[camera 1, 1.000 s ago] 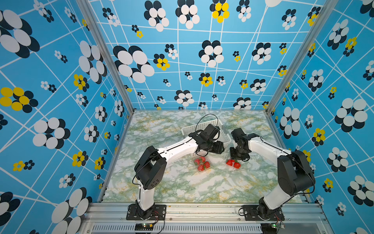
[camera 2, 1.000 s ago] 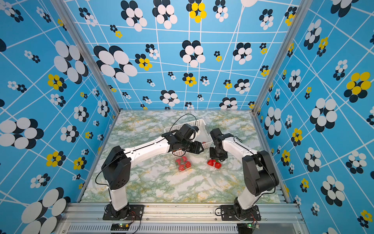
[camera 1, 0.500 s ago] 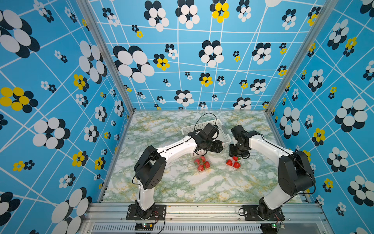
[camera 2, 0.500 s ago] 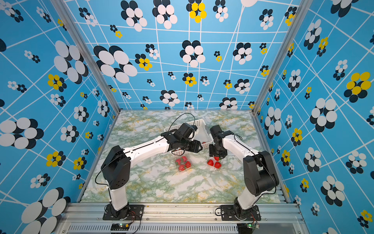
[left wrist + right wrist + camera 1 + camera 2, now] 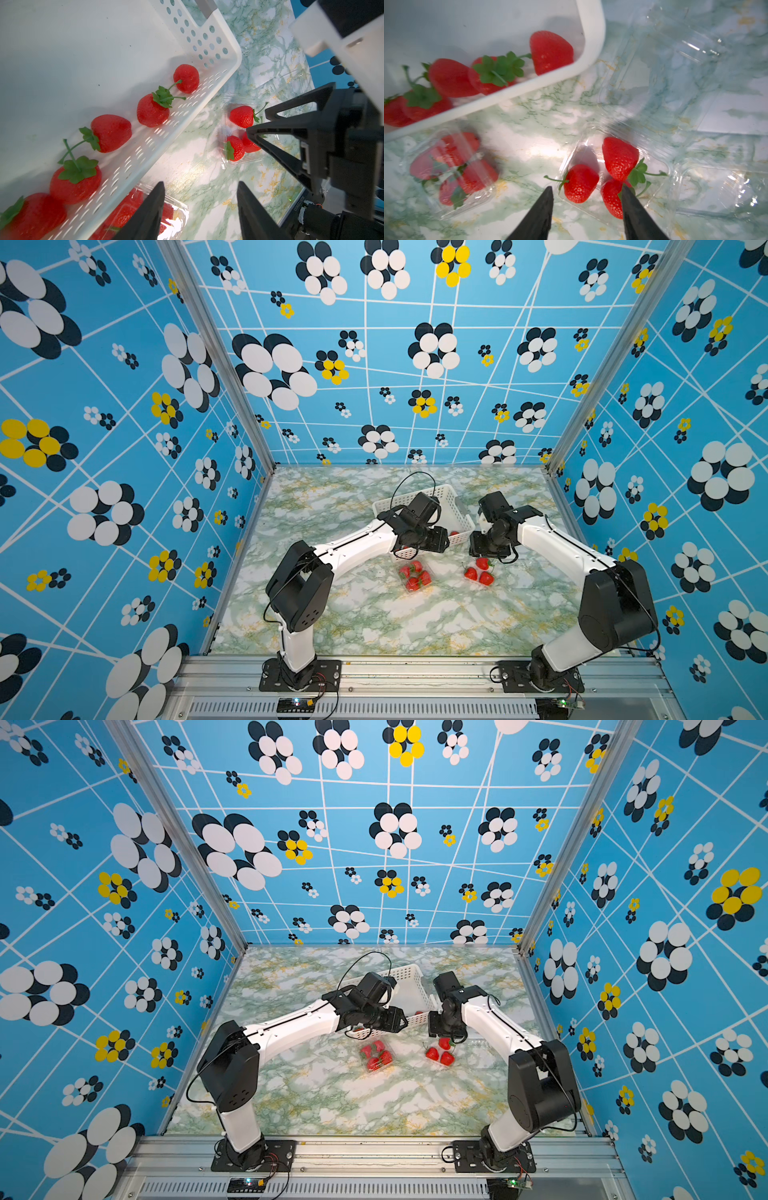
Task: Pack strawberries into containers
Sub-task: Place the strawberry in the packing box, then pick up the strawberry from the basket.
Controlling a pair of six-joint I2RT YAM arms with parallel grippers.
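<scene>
Left tool (image 5: 201,184) open, empty, hanging by the white basket (image 5: 207,41), where five strawberries (image 5: 112,133) line one wall. Right tool (image 5: 586,186) open, empty, over the open container (image 5: 586,152) on the table (image 5: 529,116): three berries (image 5: 619,158) inside. Closed container (image 5: 478,154) sits near it, beside the basket, holding four more.

The left arm (image 5: 357,543) and right arm (image 5: 557,547) had white links, bulky black joints, looping black cables and pointed black fingers (image 5: 149,214).
</scene>
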